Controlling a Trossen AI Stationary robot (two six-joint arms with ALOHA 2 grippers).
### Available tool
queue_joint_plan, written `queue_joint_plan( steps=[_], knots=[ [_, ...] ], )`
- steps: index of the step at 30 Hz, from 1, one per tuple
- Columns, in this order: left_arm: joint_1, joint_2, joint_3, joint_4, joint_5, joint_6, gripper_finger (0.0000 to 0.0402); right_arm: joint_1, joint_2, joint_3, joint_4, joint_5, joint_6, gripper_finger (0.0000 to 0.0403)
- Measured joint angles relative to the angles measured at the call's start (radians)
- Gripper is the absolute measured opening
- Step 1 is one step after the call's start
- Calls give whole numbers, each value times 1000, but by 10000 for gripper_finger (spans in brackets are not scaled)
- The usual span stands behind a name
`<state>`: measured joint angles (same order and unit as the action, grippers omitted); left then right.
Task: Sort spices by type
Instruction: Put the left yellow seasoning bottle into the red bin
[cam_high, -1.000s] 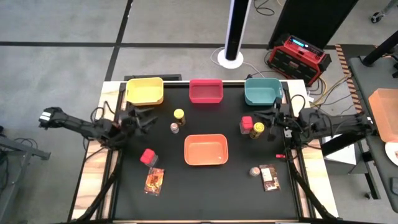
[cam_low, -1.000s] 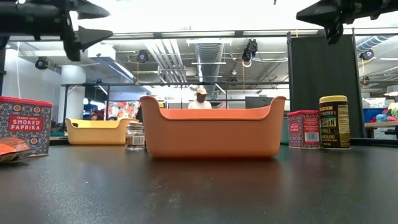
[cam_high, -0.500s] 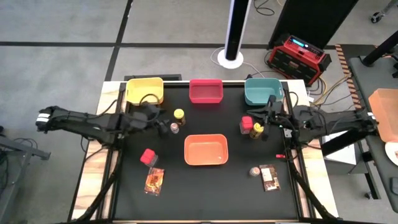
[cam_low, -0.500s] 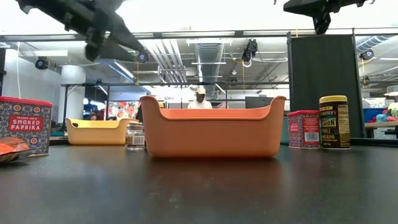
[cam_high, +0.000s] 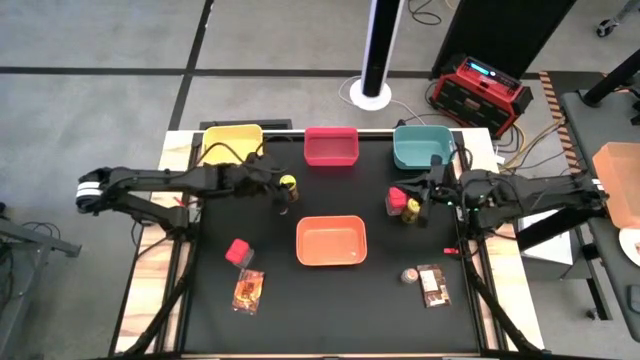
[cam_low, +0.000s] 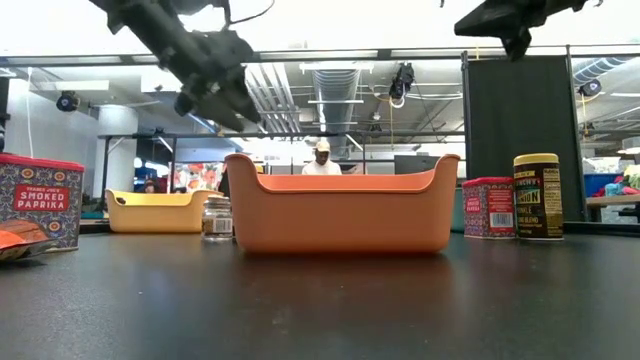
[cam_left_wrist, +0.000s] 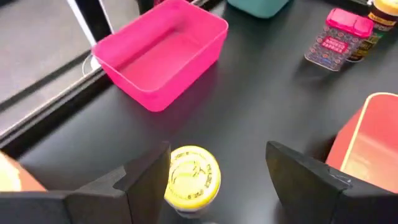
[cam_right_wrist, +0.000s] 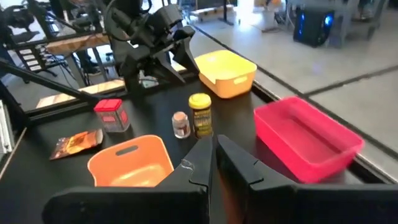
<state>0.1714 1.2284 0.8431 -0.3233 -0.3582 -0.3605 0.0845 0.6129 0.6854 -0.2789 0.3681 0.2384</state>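
Two dark jaws (cam_left_wrist: 214, 177) straddle round yellow-lidded jar (cam_left_wrist: 191, 176), matte blk tabletop (cam_left_wrist: 267, 93).

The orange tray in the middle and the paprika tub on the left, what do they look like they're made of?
The orange tray looks like moulded plastic with a matte finish: one even colour, rounded corners, no seams. The paprika tub looks like a printed tin, with patterned sides and a red rim, though printed card or plastic can't be ruled out.

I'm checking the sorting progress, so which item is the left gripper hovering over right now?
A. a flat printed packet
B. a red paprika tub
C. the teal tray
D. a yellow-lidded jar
D: the left wrist view shows the yellow-lidded jar between the open fingers of the left gripper.
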Motion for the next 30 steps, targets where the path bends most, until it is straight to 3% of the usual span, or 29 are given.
queue_joint_plan(
  steps=[13,30],
  knots=[
    [28,199,131,-118,36,-130,252,0,-7,-32,-67,0,4,13],
    [29,297,318,-382,-27,-160,336,0,-8,-40,-67,-1,-3,13]
  ],
)
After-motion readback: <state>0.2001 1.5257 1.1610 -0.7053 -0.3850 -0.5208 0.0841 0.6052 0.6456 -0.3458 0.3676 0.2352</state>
